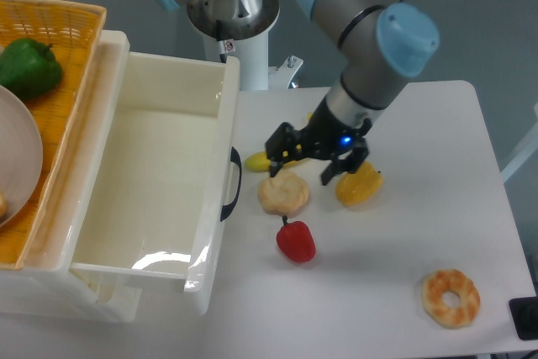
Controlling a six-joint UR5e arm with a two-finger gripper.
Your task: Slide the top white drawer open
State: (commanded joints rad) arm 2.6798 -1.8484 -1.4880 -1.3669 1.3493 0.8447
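The top white drawer (155, 178), a deep glossy cream-white plastic tray, stands pulled well out of its cabinet at the left of the white table (403, 233), its inside bare and its curved black handle (230, 184) facing the food on the tabletop. The arm's black two-finger gripper (278, 150) hangs over the table to the right of that handle, clear of it, with a small blue light glowing on its body. Its fingers look parted with nothing held between them, though the angle makes the gap hard to judge. Just below the gripper lies a pale round bun (282, 194), and a yellow banana-like piece (261, 162) peeks out beside the fingers. A yellow bell pepper (360, 187) sits right of the bun, partly under the gripper's body, and a red bell pepper (296, 241) lies nearer the front. A glazed ring doughnut (450, 297) rests well apart near the right front corner. On top of the cabinet a yellow wicker basket (63, 39) holds a green bell pepper (28, 67) and the edge of a white plate (21, 157).
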